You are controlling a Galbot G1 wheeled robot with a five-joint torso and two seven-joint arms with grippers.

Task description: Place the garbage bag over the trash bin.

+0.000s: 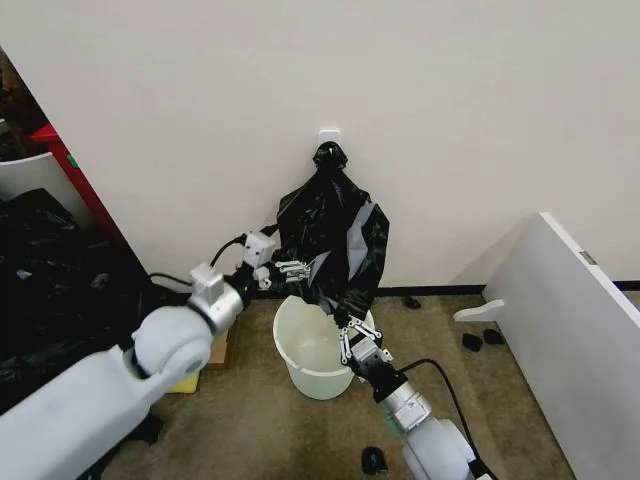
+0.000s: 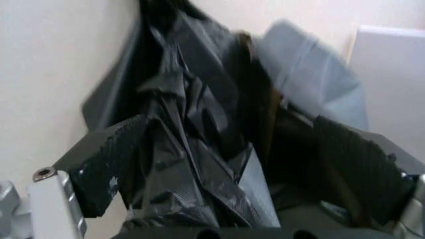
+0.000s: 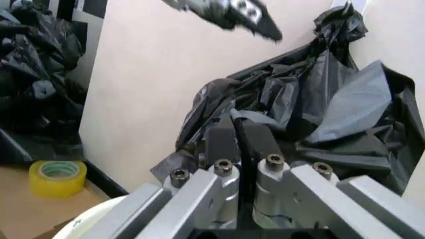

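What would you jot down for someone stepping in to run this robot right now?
Left tool: open, pads either side of the hanging black bag by the wall, not closed on it.
Right tool: shut on the bag's lower edge, just above the white bin's far rim.
The bag hangs from a hook on the wall, its bottom reaching the bin's rim.
Done: one tool has hold of the bag.
Left: get a second hold, open the bag, pull it over the bin.
Also near: yellow tape roll on the floor by the bin.
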